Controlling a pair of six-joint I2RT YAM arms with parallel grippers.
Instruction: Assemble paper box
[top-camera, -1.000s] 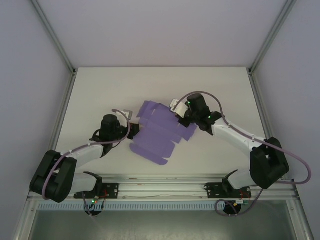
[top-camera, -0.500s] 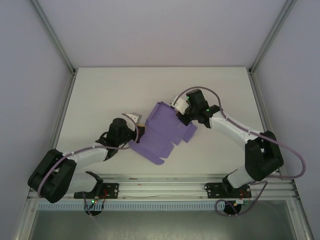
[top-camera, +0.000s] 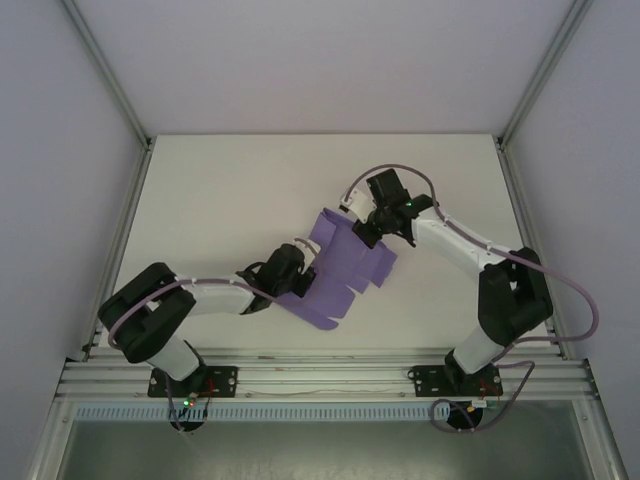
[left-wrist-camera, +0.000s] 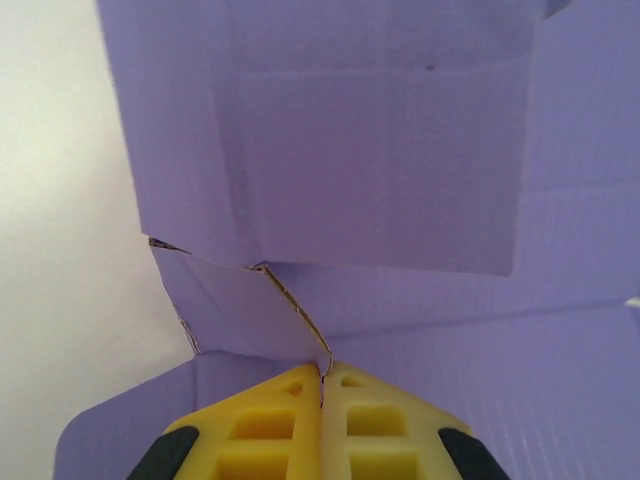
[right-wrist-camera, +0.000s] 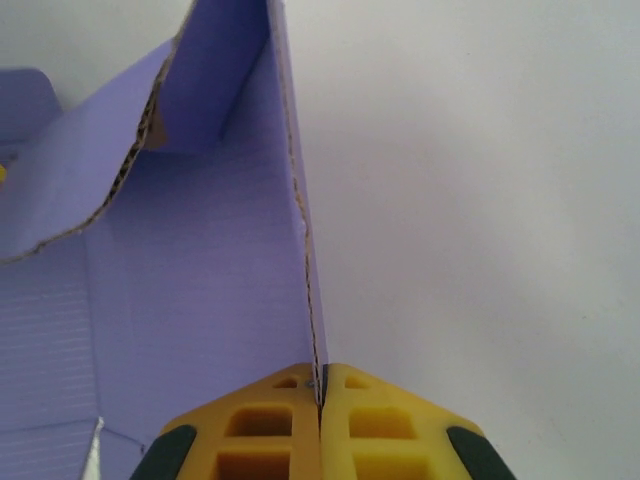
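The paper box is a lavender die-cut sheet, partly folded, lying mid-table between the two arms. My left gripper is at the sheet's left side. In the left wrist view its yellow fingers are shut on the thin edge of a raised flap of the paper box. My right gripper holds the sheet's far right side. In the right wrist view the gripper is shut on the edge of an upright panel of the paper box, with white table to the right of it.
The white table has open surface to the left, right and behind the sheet. An aluminium rail with the arm bases runs along the near edge. Frame posts and grey walls enclose the sides.
My left arm has swung right to the sheet and shut on a flap. The sheet's far part has folded upward and bunched toward the right gripper, which stayed shut on it.
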